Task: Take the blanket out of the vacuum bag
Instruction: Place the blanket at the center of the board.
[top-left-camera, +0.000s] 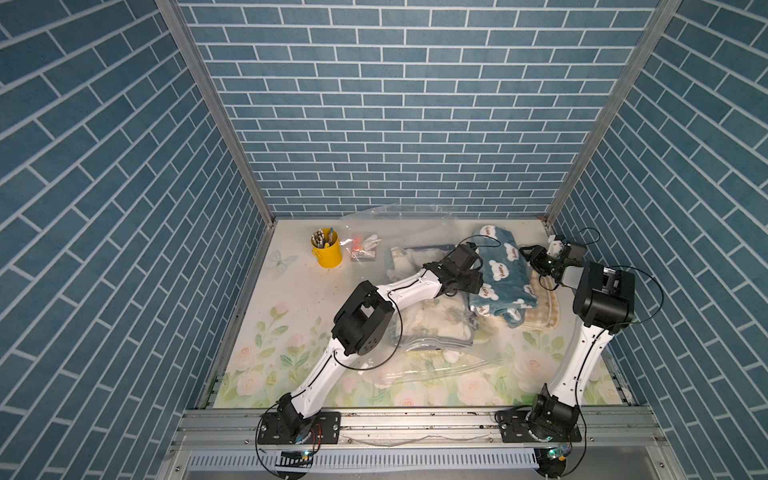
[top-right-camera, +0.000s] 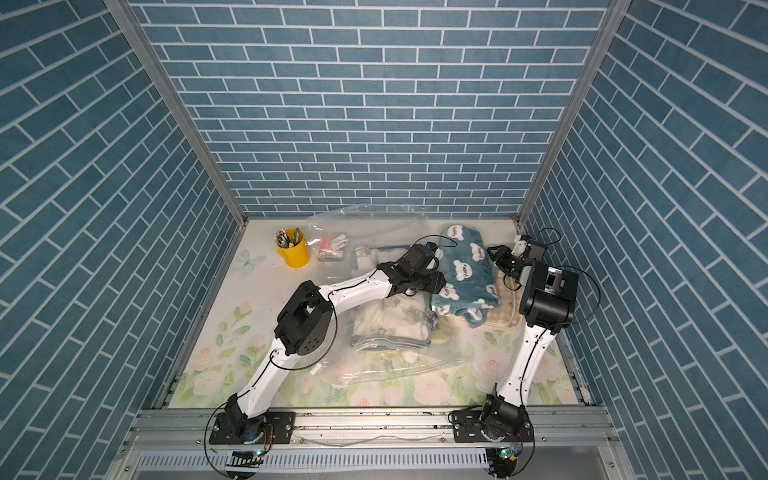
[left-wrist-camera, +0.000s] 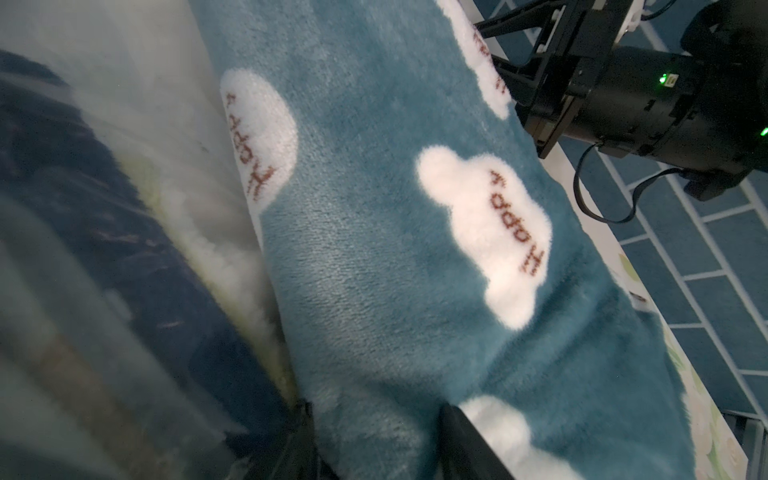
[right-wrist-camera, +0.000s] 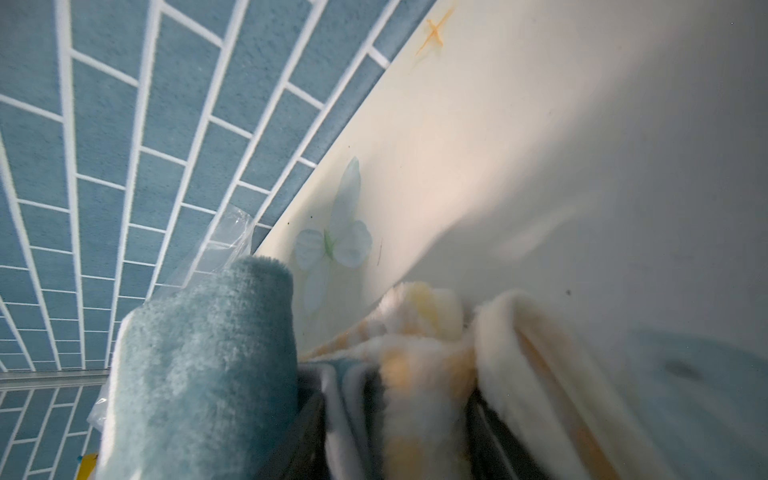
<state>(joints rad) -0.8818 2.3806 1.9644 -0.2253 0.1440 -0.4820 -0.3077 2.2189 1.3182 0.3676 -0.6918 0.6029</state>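
The blue blanket (top-left-camera: 498, 270) (top-right-camera: 465, 270) with white clouds lies folded at the back right, outside the bag, on top of a yellow checked blanket (top-left-camera: 542, 307) (top-right-camera: 505, 307). The clear, crinkly vacuum bag (top-left-camera: 436, 361) (top-right-camera: 386, 361) sprawls across the middle of the table with a cream blanket (top-left-camera: 432, 320) inside it. My left gripper (left-wrist-camera: 376, 409) (top-left-camera: 480, 286) pinches a fold at the blue blanket's (left-wrist-camera: 395, 249) left edge. My right gripper (right-wrist-camera: 395, 399) (top-left-camera: 528, 255) is at the pile's right edge, its jaws open around the folded edge of the checked blanket (right-wrist-camera: 415, 353).
A yellow pen cup (top-left-camera: 327, 251) (top-right-camera: 294, 253) and a small flat packet (top-left-camera: 363, 249) stand at the back left. Blue brick walls close in the table on three sides. The right wall is close behind the right arm. Loose bag plastic (right-wrist-camera: 232, 237) sticks up by the back wall.
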